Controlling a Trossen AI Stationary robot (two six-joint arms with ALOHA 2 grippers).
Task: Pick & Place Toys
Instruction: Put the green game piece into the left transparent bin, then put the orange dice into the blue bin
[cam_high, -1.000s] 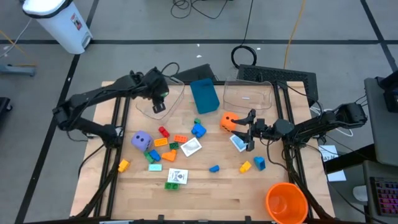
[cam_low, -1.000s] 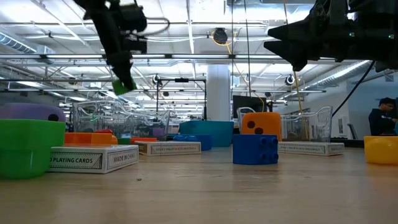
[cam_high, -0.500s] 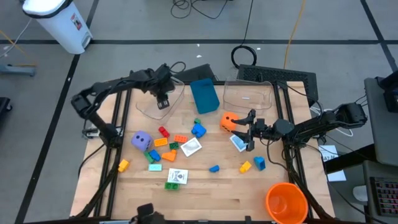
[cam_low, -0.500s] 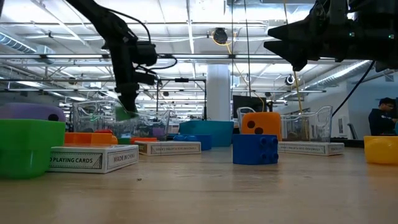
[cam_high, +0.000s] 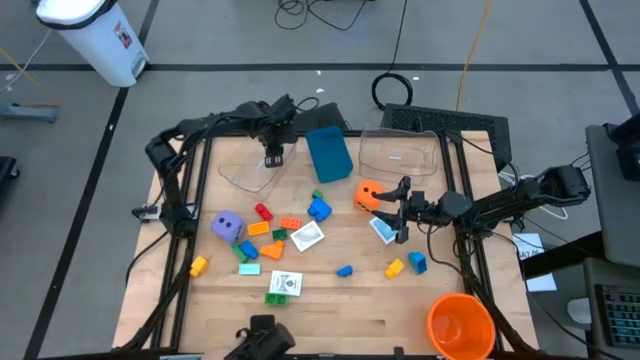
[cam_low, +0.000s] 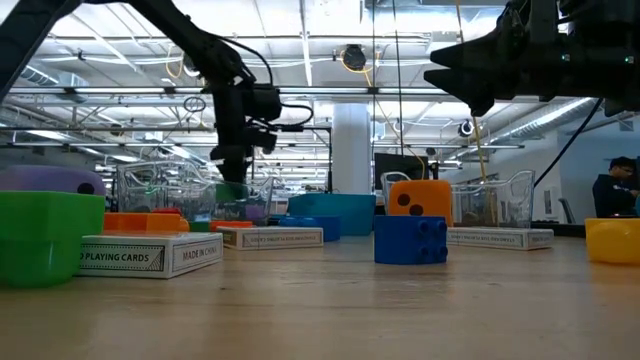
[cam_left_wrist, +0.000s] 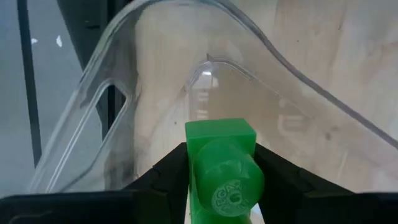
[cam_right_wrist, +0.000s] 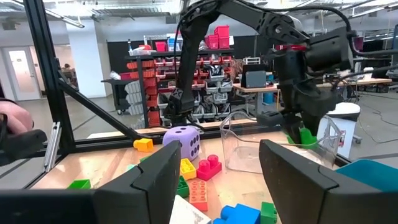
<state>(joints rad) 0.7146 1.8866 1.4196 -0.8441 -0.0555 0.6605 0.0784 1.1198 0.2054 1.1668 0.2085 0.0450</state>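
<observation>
left fingers (cam_left_wrist: 163, 180) clamp a green brick (cam_left_wrist: 222, 163) above the clear tub (cam_high: 252, 168). a release off-centre could bounce it off the tub wall onto the desk (cam_high: 330, 310). right gripper (cam_high: 402, 212) waits with fingers parted beside the orange die (cam_high: 369, 194); the tub's interior is hard to see.

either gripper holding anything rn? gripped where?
Left gripper holds a small green plastic brick by its two opposite sides, above the clear plastic tub. Right gripper is open, empty.
</observation>
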